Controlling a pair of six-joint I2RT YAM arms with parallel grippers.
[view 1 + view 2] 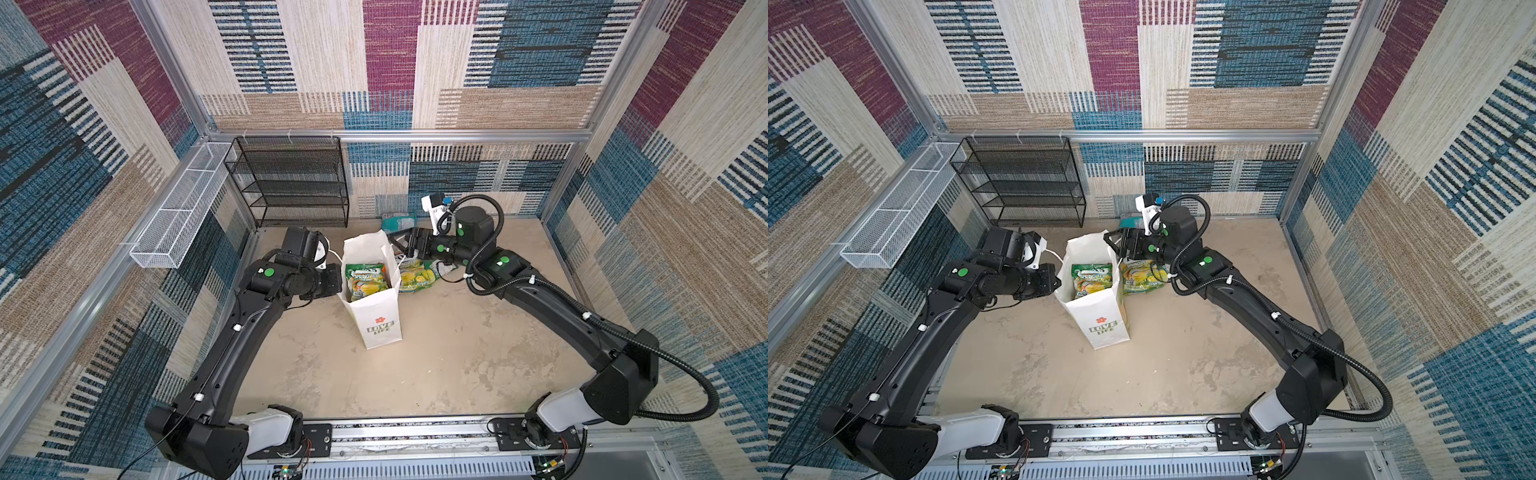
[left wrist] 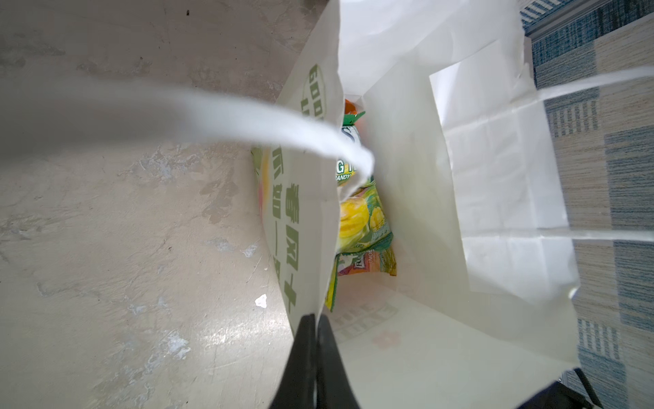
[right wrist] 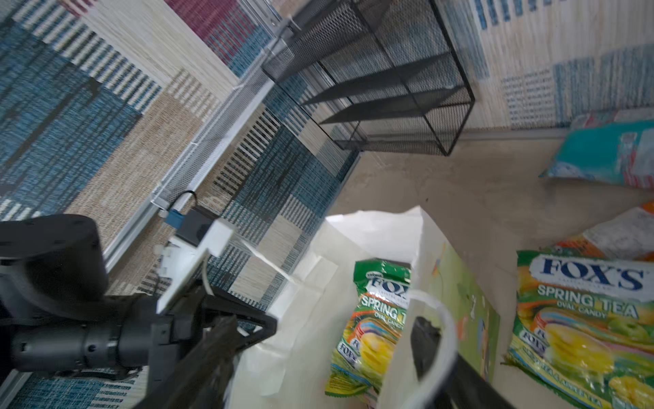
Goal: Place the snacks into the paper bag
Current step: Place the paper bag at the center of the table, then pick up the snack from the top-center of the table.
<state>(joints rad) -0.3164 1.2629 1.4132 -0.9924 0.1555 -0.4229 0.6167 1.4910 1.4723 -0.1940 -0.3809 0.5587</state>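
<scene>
Item: one tall white paper carrier bag (image 1: pixel 380 332), centre of frame in both top views. Its front panel read "LOVE LIFE" in green. In the left wrist view its side panel bore green "GOO…" and Chinese characters.

Item: glossy green-yellow plastic packet inside the bag (image 3: pixel 375 318), which read "FOX'S SPRING TEA OVAL CANDY".

Item: second green-yellow plastic packet beside the bag (image 3: pixel 584 318), which carried identical wording.

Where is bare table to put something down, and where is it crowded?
Bare: the wide table stretch from the paper bag to the base rail. Crowded: behind and right of the bag, where packets lie by the right gripper.
</scene>
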